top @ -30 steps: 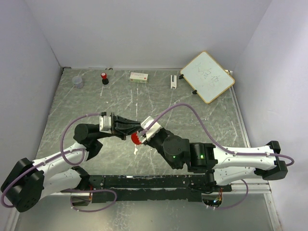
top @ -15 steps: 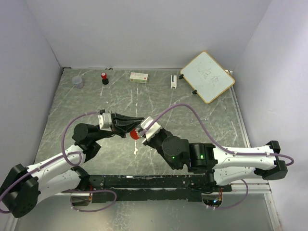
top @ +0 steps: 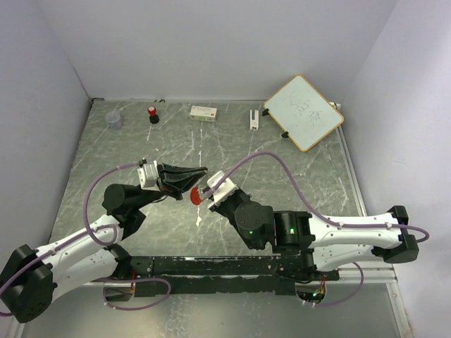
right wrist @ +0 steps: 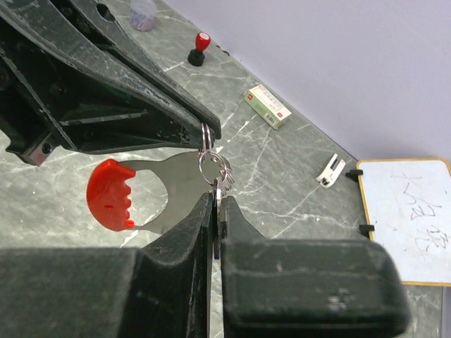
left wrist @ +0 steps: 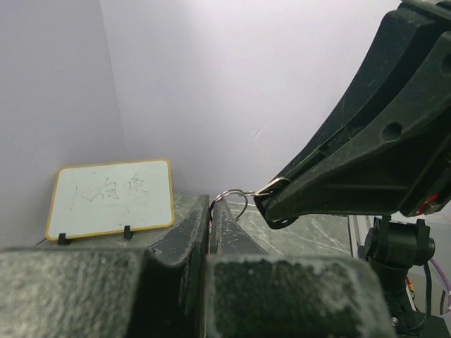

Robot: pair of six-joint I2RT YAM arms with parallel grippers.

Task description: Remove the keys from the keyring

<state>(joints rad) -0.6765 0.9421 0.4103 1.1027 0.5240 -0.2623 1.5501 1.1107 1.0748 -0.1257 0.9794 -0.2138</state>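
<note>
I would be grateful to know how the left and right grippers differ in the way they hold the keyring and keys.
The left gripper pinches the keyring at its top; the right gripper clamps the keys hanging from it. Seen from above, the left gripper reaches in from the left, while the right gripper comes from the right and nearer side. What they share: both are shut.

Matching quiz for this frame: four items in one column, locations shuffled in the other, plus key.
1 whiteboard
2 red-capped bottle
3 keyring
4 green-and-white box

A at left end effector tip, keys in right end effector
B far edge, near centre
C far right corner
D far edge, left of the box

Pairs: 1-C, 2-D, 3-A, 4-B
</note>
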